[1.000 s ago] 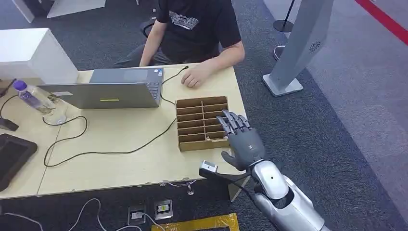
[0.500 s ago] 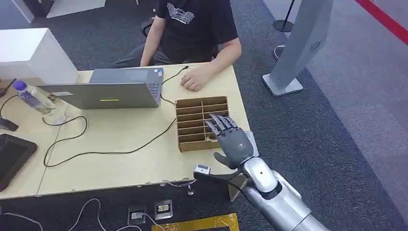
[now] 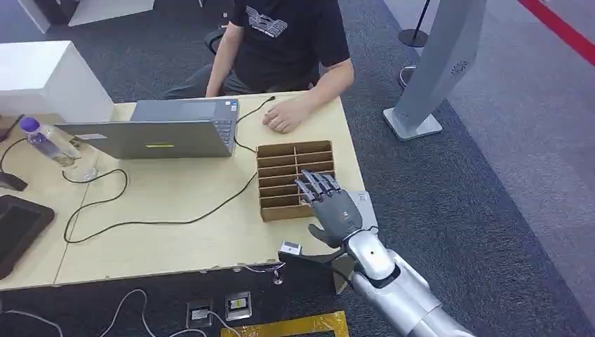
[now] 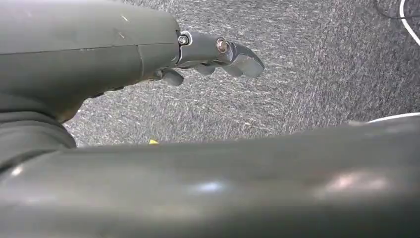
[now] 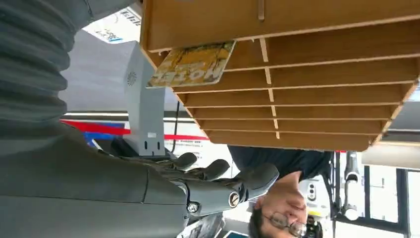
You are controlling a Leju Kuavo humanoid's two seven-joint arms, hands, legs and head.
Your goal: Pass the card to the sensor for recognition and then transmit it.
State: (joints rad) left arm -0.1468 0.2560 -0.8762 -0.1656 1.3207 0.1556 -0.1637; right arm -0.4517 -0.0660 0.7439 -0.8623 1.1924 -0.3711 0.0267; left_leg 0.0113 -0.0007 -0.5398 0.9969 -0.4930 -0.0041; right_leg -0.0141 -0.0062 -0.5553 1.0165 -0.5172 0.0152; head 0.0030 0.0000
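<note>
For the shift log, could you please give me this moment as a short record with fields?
right hand: open, fingers apart, over the near right slots of the wooden organizer
card: yellow, sticking out of an organizer slot, not held
left hand: hanging over grey carpet, holding nothing
person: seated behind the table, hand resting beside the laptop

Yellow printed card (image 5: 193,63), brown slotted box (image 3: 289,179), dark grey speckled carpet (image 3: 449,189).
</note>
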